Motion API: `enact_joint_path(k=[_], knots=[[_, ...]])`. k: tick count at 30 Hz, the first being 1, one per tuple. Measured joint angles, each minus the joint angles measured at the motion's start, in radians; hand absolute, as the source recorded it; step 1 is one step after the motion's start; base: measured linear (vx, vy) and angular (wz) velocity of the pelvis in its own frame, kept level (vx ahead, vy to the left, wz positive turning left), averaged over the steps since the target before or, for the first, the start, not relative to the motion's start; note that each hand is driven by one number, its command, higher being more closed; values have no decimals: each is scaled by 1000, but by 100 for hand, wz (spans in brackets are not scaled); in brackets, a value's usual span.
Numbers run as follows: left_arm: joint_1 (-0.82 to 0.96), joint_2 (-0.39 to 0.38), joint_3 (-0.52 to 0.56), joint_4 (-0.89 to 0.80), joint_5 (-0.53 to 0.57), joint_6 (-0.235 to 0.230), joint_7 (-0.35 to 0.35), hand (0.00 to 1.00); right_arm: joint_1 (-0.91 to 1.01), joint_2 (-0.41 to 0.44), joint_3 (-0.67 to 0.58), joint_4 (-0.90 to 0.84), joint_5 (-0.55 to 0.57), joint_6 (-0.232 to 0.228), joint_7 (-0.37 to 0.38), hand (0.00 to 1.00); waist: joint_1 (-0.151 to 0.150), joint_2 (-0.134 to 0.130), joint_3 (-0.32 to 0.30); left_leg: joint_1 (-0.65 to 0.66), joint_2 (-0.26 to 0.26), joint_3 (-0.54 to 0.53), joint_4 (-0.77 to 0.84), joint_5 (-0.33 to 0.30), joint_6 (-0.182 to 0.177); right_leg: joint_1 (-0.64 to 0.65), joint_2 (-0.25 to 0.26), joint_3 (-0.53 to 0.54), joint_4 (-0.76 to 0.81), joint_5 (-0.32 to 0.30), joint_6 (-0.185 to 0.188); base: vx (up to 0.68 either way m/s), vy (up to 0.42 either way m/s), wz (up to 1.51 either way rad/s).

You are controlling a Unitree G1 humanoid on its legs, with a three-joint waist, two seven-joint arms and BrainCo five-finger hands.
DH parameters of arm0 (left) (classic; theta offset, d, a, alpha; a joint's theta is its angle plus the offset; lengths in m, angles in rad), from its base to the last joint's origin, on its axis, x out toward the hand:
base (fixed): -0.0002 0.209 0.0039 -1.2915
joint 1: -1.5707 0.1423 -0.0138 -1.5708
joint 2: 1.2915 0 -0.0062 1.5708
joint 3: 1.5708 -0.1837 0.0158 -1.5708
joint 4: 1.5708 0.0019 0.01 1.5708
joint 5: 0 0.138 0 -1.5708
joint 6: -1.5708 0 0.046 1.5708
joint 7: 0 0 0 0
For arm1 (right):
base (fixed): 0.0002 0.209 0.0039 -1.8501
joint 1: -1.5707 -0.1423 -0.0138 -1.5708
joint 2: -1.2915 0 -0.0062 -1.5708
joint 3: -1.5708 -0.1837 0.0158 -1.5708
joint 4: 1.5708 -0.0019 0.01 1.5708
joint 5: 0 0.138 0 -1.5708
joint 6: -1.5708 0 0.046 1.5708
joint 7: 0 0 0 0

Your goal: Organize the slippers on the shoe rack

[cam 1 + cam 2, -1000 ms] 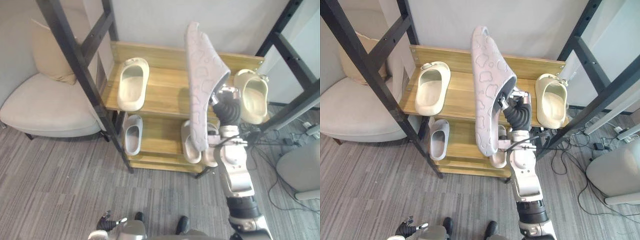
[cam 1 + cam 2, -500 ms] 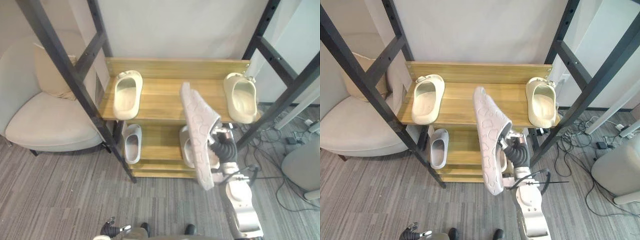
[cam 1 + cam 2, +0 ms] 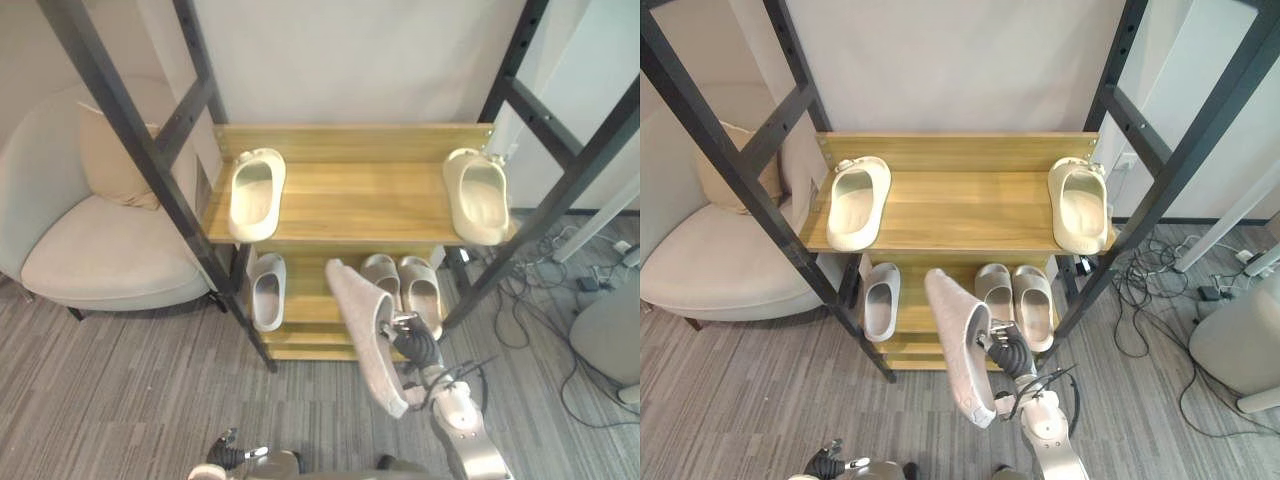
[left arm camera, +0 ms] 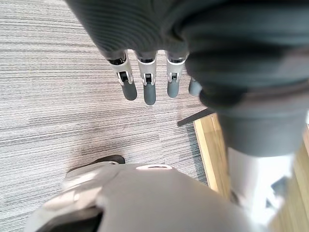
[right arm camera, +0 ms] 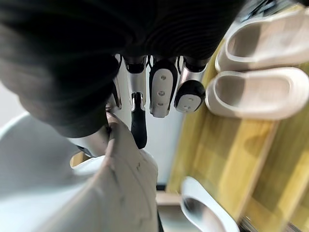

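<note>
Pale grey slipper [image 3: 365,335] hangs before the shoe rack's [image 3: 350,205] lower shelf in the eye views, opening in view, gripped at its rim by the right hand [image 3: 415,342]. Cream slippers [image 3: 255,192] sit at the top shelf's two ends — a grey one [image 3: 267,290] and a beige pair [image 3: 405,285] lie below. In the left wrist view, the left hand [image 4: 145,82] hangs over carpet [image 4: 58,106], fingers straight, holding nothing. In the right wrist view, fingers [image 5: 161,92] curl round the slipper's edge.
</note>
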Motion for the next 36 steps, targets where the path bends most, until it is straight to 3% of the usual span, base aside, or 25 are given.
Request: enact_joint_path(k=[7, 13, 16, 23, 27, 36], knots=[[-45, 16, -8, -65, -42, -19, -7, 0, -153, -28, 3, 74, -40, 27, -56, 100, 2, 3, 102, -218, 9, -41, 360, -162, 10, -168, -65, -5, 318, -153, 10, -115, -5, 18], [-60, 23, -7, -110, -77, -21, -1, 0, -300, -56, -83, 75, -72, 38, -143, 100, 2, 13, 181, -379, 8, -46, 580, -242, 19, -314, -119, 9, 534, -234, 2, -19, 24, 10], [-68, 23, -7, -118, -78, -24, 14, 0, -385, -85, -113, 99, -87, 38, -177, 100, 2, 19, 201, -433, 11, -28, 638, -257, 25, -376, -140, 18, 595, -247, 0, -17, 20, -4], [-95, 7, -7, -137, -115, -44, 42, 0, -636, -236, -150, 231, -120, 39, -276, 100, 2, 63, 250, -618, 12, -13, 793, -293, 63, -560, -179, 46, 737, -267, -5, -53, 73, 0], [-116, 1, -7, -135, -123, -43, 47, 0, -738, -285, -149, 282, -120, 40, -303, 100, 18, 71, 265, -712, 13, -6, 841, -296, 70, -657, -187, 63, 784, -267, -7, -12, 65, -1], [-125, -20, 27, -137, -127, -39, 65, 0, -839, -291, -145, 304, -159, 51, -327, 100, 38, 71, 282, -795, 12, 2, 884, -295, 68, -755, -212, 78, 853, -287, -24, 37, 13, 3]])
